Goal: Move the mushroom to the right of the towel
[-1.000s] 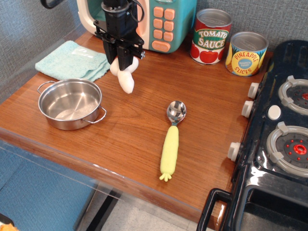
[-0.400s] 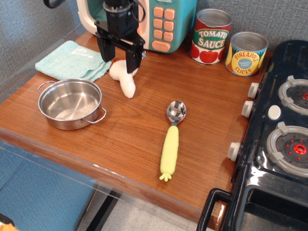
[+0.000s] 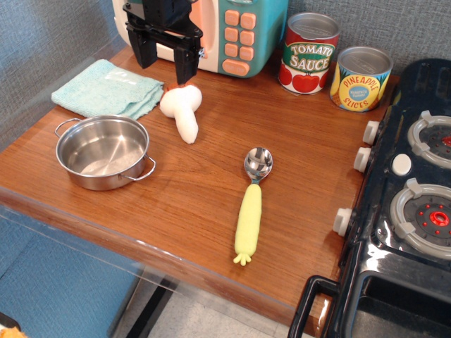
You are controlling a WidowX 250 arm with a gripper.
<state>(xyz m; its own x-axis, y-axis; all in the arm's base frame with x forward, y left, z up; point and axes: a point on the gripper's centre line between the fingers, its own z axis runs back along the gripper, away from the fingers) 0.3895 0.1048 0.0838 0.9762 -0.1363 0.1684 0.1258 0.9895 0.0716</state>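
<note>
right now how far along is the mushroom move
Done, by the look of it: the mushroom lies on the wooden counter just right of the towel, next to its edge. In hand: nothing. The claw is open, above the mushroom and clear of it. Left: seemingly only pulling the arm away. The pot and spoon aren't involved.

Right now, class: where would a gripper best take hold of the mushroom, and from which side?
Probably the thick white stem of the mushroom, from above. It lies on its side, stem pointing toward the camera, so jaws can close across its width. The gripper hangs open above it.
</note>
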